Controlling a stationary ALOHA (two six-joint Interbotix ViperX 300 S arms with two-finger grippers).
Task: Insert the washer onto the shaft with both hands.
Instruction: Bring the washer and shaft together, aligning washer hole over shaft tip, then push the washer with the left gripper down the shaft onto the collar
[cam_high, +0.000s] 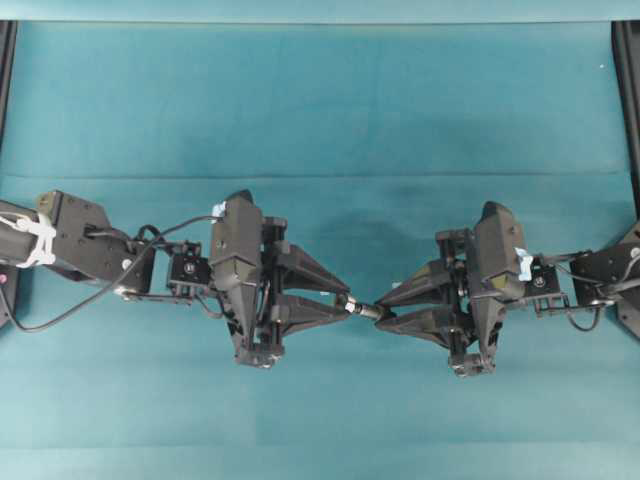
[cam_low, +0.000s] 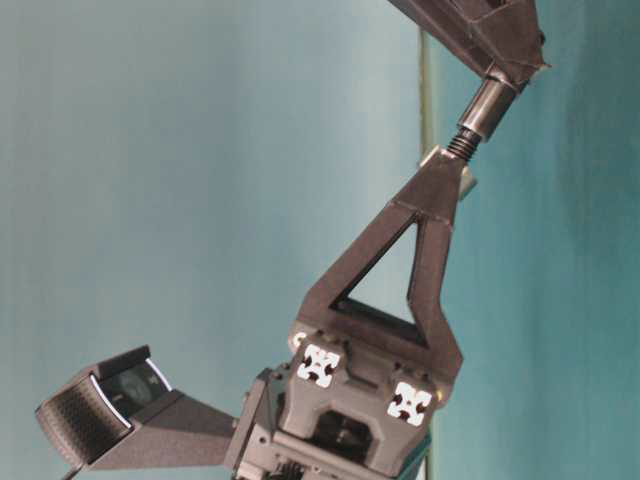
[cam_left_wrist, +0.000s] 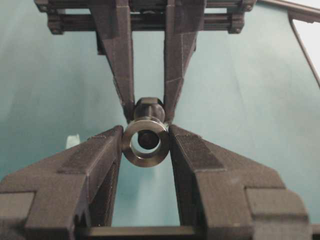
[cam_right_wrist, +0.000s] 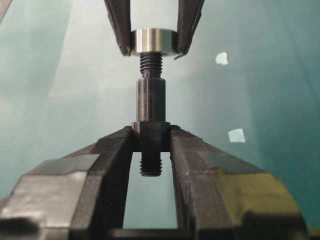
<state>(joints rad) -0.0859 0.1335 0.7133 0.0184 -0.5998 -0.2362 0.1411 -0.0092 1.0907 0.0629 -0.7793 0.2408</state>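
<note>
My left gripper (cam_high: 345, 298) is shut on the washer (cam_high: 351, 307), a silvery ring pinched by its rim between the fingertips (cam_left_wrist: 145, 161). My right gripper (cam_high: 385, 308) is shut on the shaft (cam_high: 369, 311), gripping its thick collar (cam_right_wrist: 151, 134). The two grippers meet tip to tip above the middle of the teal table. In the right wrist view the shaft's threaded end (cam_right_wrist: 150, 64) reaches into the washer (cam_right_wrist: 153, 41). In the left wrist view the shaft's dark tip (cam_left_wrist: 146, 139) shows inside the washer's hole. In the table-level view the shaft (cam_low: 487, 105) slants between both grippers.
Teal cloth (cam_high: 320, 110) covers the table under both arms. Small pale tape scraps lie on it (cam_right_wrist: 221, 58) (cam_right_wrist: 236, 135) (cam_left_wrist: 73, 140). Black frame rails run along the left and right edges (cam_high: 627, 100).
</note>
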